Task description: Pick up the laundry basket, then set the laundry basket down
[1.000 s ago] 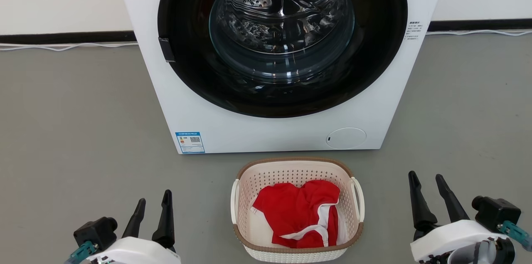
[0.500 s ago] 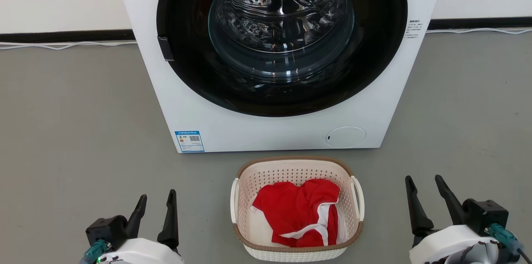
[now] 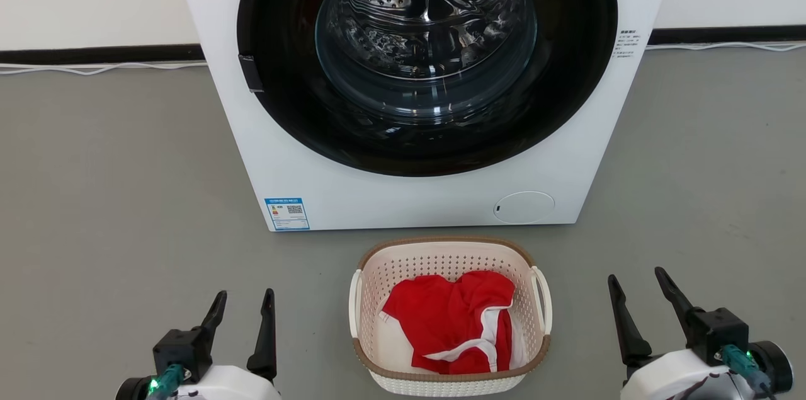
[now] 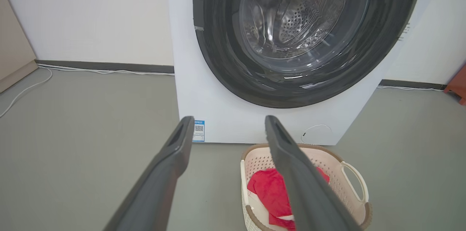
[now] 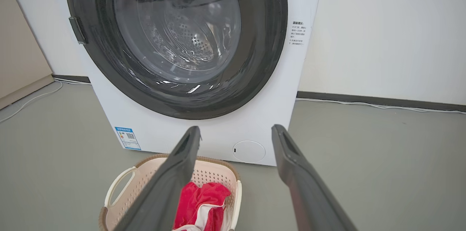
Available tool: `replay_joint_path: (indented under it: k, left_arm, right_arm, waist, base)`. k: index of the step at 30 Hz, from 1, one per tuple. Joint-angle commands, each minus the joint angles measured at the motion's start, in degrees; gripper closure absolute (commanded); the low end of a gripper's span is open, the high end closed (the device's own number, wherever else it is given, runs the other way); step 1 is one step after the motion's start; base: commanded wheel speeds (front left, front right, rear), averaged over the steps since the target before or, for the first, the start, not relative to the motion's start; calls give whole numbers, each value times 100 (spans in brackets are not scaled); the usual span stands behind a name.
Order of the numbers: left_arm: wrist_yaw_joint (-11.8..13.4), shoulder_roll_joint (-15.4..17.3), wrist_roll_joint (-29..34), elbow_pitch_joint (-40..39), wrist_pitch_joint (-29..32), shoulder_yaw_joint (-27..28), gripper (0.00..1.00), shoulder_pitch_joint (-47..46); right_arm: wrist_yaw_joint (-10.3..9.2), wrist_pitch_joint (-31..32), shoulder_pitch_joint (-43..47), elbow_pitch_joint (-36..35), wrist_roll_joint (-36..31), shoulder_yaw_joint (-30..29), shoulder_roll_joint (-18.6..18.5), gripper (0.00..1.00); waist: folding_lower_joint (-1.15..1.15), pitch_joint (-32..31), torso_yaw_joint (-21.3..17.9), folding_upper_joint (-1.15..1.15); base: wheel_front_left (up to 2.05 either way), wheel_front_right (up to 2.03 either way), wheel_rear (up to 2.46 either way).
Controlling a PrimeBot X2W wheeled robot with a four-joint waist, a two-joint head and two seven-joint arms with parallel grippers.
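Observation:
The laundry basket (image 3: 444, 261), cream-white and perforated with a brown rim and white loop handles, stands on the grey floor just in front of the washing machine. A red and white garment (image 3: 447, 318) lies in it. My left gripper (image 3: 245, 293) hovers open to the basket's left, well apart from its left handle (image 3: 355, 305). On the other side, my right gripper (image 3: 635, 274) is open too, apart from the right handle (image 3: 543, 299). Nothing is between either pair of fingers. The left wrist view has the laundry basket (image 4: 255, 148) low and right of my left gripper (image 4: 229, 118). In the right wrist view the laundry basket (image 5: 214, 174) is low and left of my right gripper (image 5: 236, 127).
A big white washing machine (image 3: 403, 198) with a round dark glass door stands right behind the basket. A white cable (image 3: 94, 70) runs along the wall's base. A beige cabinet side (image 4: 11, 49) is far left. Open grey floor lies on both sides.
Both grippers have drawn slightly inward toward the basket, with their wrists turning. The basket and garment have not moved.

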Motion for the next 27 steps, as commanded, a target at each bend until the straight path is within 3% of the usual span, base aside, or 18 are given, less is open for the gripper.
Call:
replay_joint_path:
  k: [1, 27]
  left_arm:
    - [56, 66, 204, -115, -98, 137, 0, -280]
    - [60, 67, 120, 71, -116, 35, 0, -404]
  right_arm:
    - [39, -119, -273, -105, -214, 129, -76, 0]
    - [40, -137, -367, 30, -228, 138, -76, 0]
  waist:
    - [0, 5, -1, 0]
    - [0, 299, 6, 0]
  base:
    - [0, 0, 0]
    - [0, 0, 0]
